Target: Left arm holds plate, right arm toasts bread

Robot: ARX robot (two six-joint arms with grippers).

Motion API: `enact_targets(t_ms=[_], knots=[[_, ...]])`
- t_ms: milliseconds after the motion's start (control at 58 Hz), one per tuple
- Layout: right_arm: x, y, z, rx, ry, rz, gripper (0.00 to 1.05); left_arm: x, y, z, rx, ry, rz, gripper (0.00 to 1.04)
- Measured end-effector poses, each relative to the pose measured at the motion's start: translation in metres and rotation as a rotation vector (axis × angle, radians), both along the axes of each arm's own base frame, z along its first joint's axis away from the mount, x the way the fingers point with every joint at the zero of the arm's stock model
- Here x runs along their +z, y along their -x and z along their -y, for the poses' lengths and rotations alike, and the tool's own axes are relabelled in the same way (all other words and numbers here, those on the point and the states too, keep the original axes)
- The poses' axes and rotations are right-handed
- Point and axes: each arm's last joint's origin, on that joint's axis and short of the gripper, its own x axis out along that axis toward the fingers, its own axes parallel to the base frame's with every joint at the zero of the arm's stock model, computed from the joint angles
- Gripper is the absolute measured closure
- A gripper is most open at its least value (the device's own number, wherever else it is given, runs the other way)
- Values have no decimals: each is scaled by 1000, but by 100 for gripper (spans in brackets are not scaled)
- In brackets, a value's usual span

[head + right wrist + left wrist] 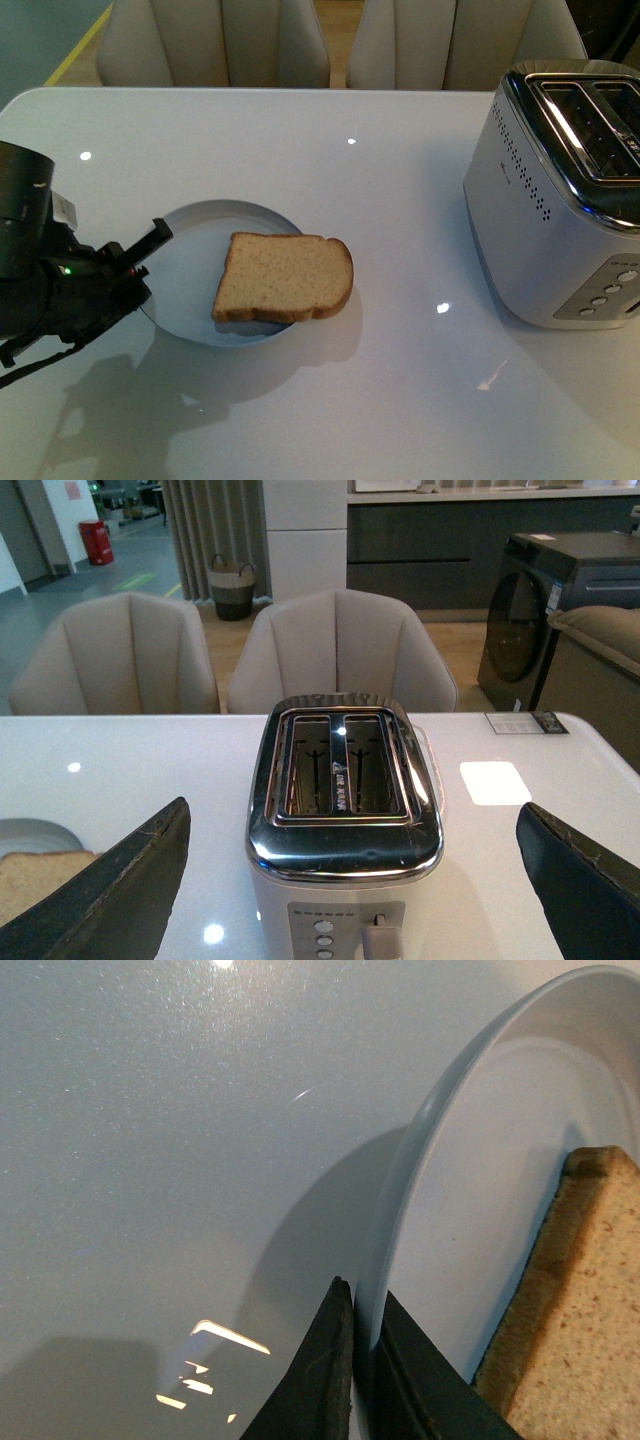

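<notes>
Nearby, toaster (560, 190) right of plate (190, 262) and bread (283, 277).

Glossy white table (330, 170) w/ rounded corners had a pale blue-grey plate (190, 262) held above it by my left gripper on the left side & a white-and-chrome toaster (545, 230) standing on it on the right, well apart, slots facing up. Behind the toaster, nr the far edge, lay a small card (526, 722), poss. a label; print too small to read.
</notes>
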Motion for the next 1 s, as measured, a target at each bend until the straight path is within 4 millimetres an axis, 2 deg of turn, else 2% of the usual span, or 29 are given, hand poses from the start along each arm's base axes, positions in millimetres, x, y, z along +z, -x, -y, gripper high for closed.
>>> enact_targets(t_ms=[138,190,362,518,725,1001], knots=[[0,0,0,0,0,0,9,29,5,3,15,4,40,102],[0,0,0,0,0,0,9,45,7,6,18,1,65,102],[0,0,0,0,0,0,9,108,20,30,16,52,119,102],[0,0,0,0,0,0,9,144,29,48,16,112,154,102],[0,0,0,0,0,0,9,164,44,71,-2,167,165,102],[0,0,0,0,0,0,9,164,62,99,-44,201,122,102]])
